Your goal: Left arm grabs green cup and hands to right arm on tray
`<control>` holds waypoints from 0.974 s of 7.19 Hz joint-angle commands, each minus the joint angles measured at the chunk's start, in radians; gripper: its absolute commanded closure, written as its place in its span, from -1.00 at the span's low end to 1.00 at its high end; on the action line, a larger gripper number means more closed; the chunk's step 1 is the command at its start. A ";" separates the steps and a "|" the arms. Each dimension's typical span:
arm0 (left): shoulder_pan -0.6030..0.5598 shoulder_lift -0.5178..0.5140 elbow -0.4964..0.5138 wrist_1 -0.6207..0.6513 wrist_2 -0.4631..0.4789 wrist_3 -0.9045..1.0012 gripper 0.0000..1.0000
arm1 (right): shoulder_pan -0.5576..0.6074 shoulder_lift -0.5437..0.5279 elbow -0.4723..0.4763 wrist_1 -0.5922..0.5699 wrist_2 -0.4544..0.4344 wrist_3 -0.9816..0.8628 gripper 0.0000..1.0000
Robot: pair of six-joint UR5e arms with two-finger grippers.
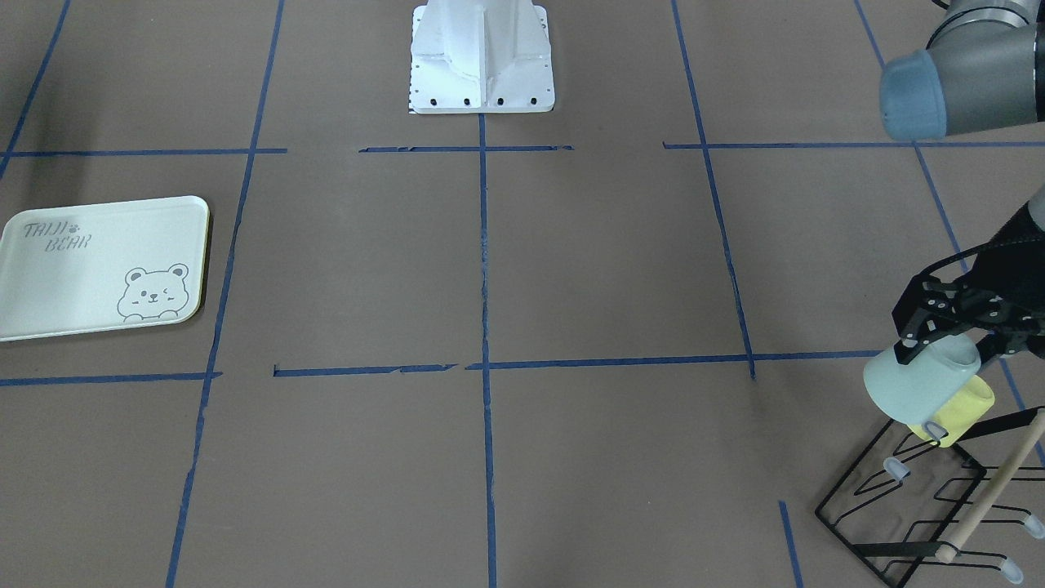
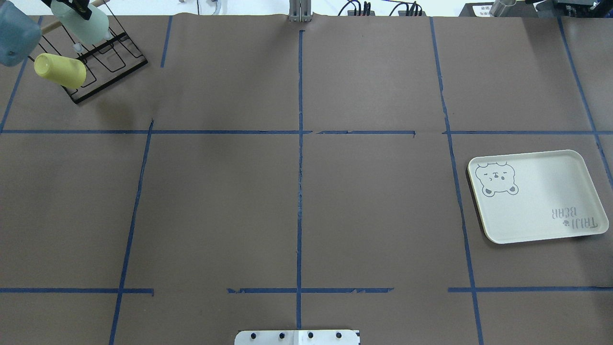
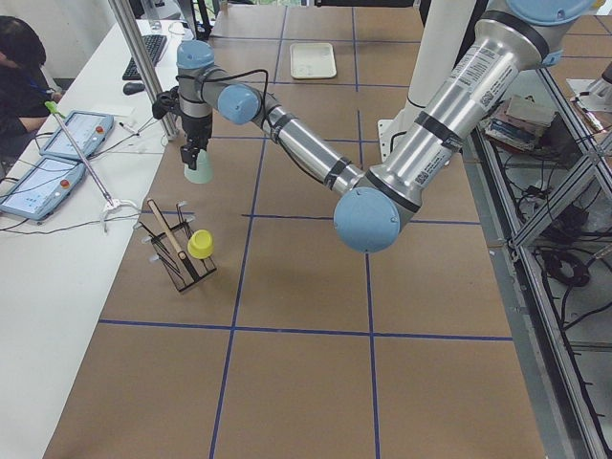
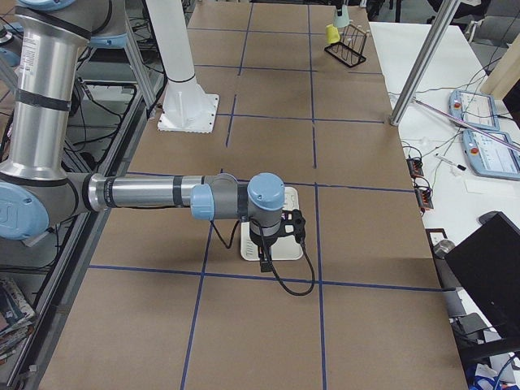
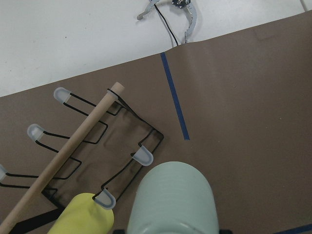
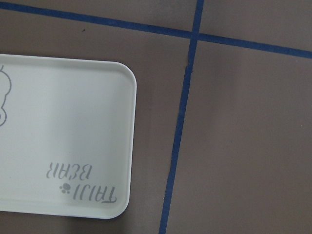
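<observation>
A wide brown counter (image 1: 571, 269), marked into squares by blue tape lines, filled the scene. The left arm (image 3: 430, 124), silver-grey with pale blue joint caps, stretched far out to one corner of the counter. The right arm (image 4: 49, 122) reached out low at the opposite end, well apart from the left arm, with its wrist hanging over a tray (image 2: 541, 191). The tray was pale cream, lay flat on the counter, and showed a winking bear drawing and the words "TAIJI BEAR". Near the left arm's corner stood a black wire rack (image 1: 898, 506) with a wooden rod (image 5: 68, 156) lying across it. The left end effector (image 1: 947, 347) was pinching the green cup (image 1: 918, 384), which hung tilted in the air above the rack, at the far end of the counter from the tray. A yellow cup (image 2: 60, 71) sat on the rack, just beside the green cup. The right end effector (image 4: 264, 256) appeared only in a distant side view, so its fingers' setting could not be told.
</observation>
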 commanded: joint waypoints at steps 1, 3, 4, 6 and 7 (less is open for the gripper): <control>0.100 0.055 -0.072 -0.166 0.005 -0.380 0.42 | -0.001 0.033 0.011 0.035 0.114 0.073 -1.00; 0.141 0.132 -0.111 -0.364 0.005 -0.593 0.42 | -0.033 0.037 0.009 0.333 0.153 0.418 -1.00; 0.168 0.137 -0.150 -0.375 0.003 -0.656 0.44 | -0.100 0.037 0.009 0.508 0.151 0.620 -1.00; 0.255 0.141 -0.244 -0.378 0.003 -0.800 0.45 | -0.197 0.082 0.000 0.786 0.142 0.976 -1.00; 0.304 0.141 -0.293 -0.379 0.006 -0.884 0.45 | -0.252 0.130 0.002 0.880 0.112 1.157 -1.00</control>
